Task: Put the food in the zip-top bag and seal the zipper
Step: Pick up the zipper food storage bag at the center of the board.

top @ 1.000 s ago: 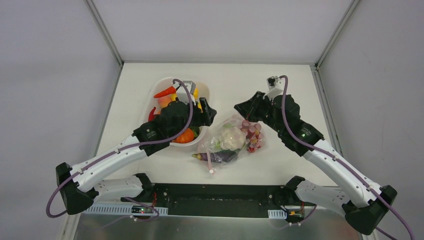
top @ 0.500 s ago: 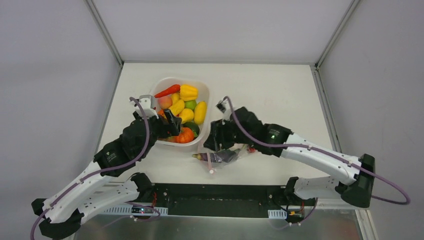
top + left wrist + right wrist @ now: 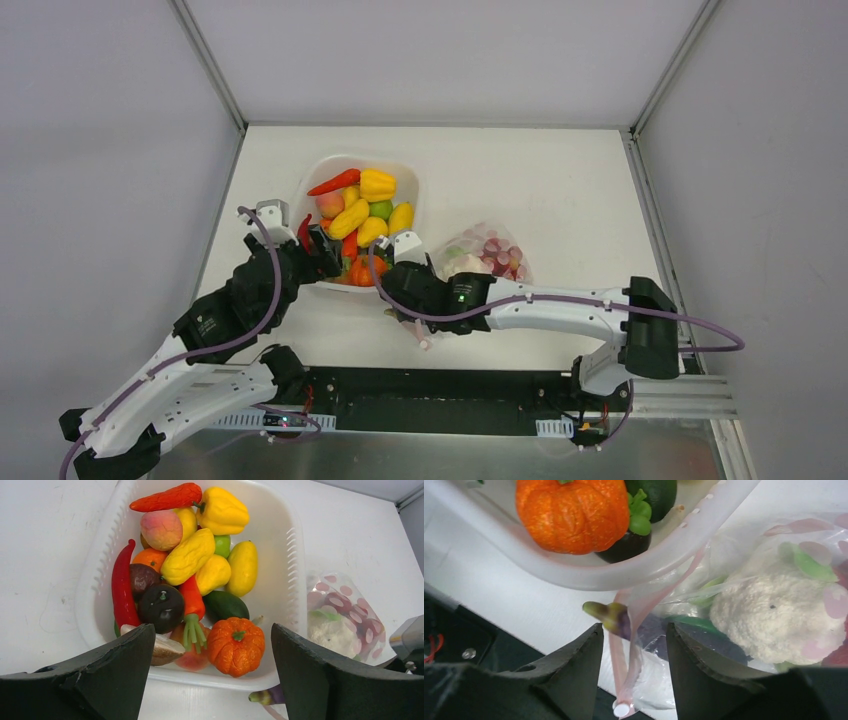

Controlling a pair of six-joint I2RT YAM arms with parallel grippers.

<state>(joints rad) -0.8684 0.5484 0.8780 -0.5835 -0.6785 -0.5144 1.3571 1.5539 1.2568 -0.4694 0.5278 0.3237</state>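
The clear zip-top bag (image 3: 487,258) lies right of the white tub and holds a white cauliflower (image 3: 774,610), red pieces and a purple eggplant, whose stem (image 3: 605,615) pokes out of the mouth. The pink zipper (image 3: 624,660) hangs loose and unsealed. My right gripper (image 3: 634,630) is open, low over the bag's near-left corner (image 3: 403,308), with the zipper strip between its jaws. My left gripper (image 3: 212,635) is wide open and empty at the tub's near-left side (image 3: 325,255). Several toy foods (image 3: 365,215) fill the tub, an orange pumpkin (image 3: 236,646) nearest.
The white tub (image 3: 412,185) stands left of the bag, its rim (image 3: 624,575) touching the bag's mouth edge. The table's black front edge (image 3: 430,385) lies just below the zipper's end. Grey walls enclose the table on three sides.
My left gripper drew back from over the tub to its near-left side. My right arm swung from the bag's far right across to its near-left corner and came down over the zipper.
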